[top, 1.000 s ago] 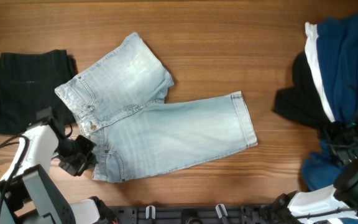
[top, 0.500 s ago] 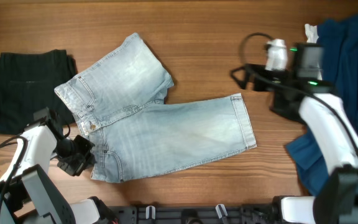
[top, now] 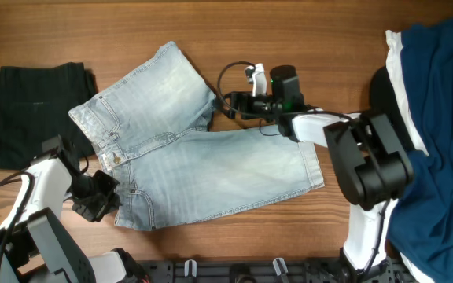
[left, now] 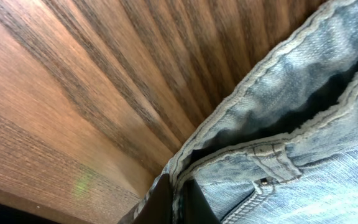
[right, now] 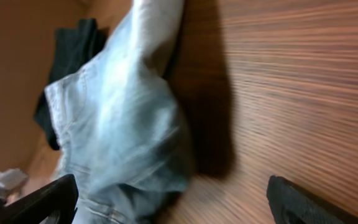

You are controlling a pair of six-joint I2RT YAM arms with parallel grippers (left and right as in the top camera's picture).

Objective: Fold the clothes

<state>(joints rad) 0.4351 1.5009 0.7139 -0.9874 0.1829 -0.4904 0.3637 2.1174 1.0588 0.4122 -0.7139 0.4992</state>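
Note:
The pale-blue denim shorts [top: 203,161] lie spread flat mid-table, with one leg folded up to the back left. My left gripper [top: 104,198] is shut on the waistband edge at the front left corner; in the left wrist view [left: 179,202] the denim hem [left: 272,118] runs between the jaws. My right gripper [top: 228,108] reaches in low from the right and is open and empty beside the upper leg's hem. In the right wrist view its fingers [right: 179,205] are wide apart with the shorts [right: 123,118] just ahead.
A folded black garment [top: 38,114] lies at the far left and also shows in the right wrist view [right: 73,50]. A pile of dark-blue [top: 443,110], white [top: 399,79] and black [top: 380,98] clothes sits at the right edge. Bare wood table [top: 289,47] lies behind.
My right arm has swung from the pile at the right across the table to the shorts' upper leg. The left gripper and the shorts have not moved.

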